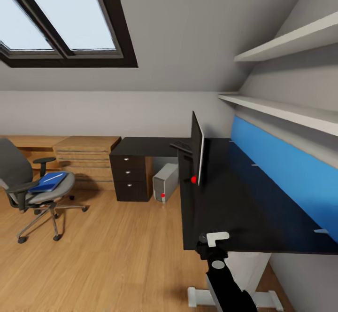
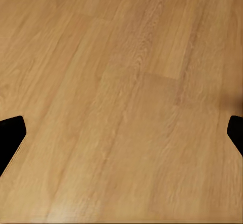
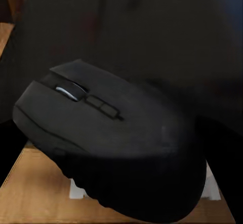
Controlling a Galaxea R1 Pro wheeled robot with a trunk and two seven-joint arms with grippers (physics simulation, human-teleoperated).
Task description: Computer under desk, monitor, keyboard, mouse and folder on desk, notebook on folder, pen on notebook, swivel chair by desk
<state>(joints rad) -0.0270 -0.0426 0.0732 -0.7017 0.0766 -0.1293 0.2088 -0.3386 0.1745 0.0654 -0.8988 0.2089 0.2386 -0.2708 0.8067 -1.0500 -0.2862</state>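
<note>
The mouse (image 3: 109, 143) sits clenched in the right fingers, large in the right wrist view: a matte black, rounded shell with a pale scroll wheel and small buttons along its back. In the head view the right gripper (image 1: 212, 246) hangs at the near edge of the bench (image 1: 244, 208), at about 5 o'clock in that picture. The mouse's long axis runs diagonally across the right wrist view, wheel end pointing toward the bench top.

The move ahead turns on this: the keyboard (image 1: 180, 145) lies farther off at about 12 o'clock from the gripper, beyond the monitor (image 1: 197, 148), which stands edge-on, thin and black. I judge the right arm must carry the mouse forward along the smooth black top to set it beside the keyboard.

The left fingers (image 2: 11, 138) are spread apart over bare wooden floor (image 2: 121, 82), holding nothing. The silver computer (image 1: 165, 182) stands under the bench. At 9 o'clock the grey padded chair (image 1: 28, 180) bears the blue folder (image 1: 47, 182) with a white pen (image 1: 52, 177) on it.
</note>
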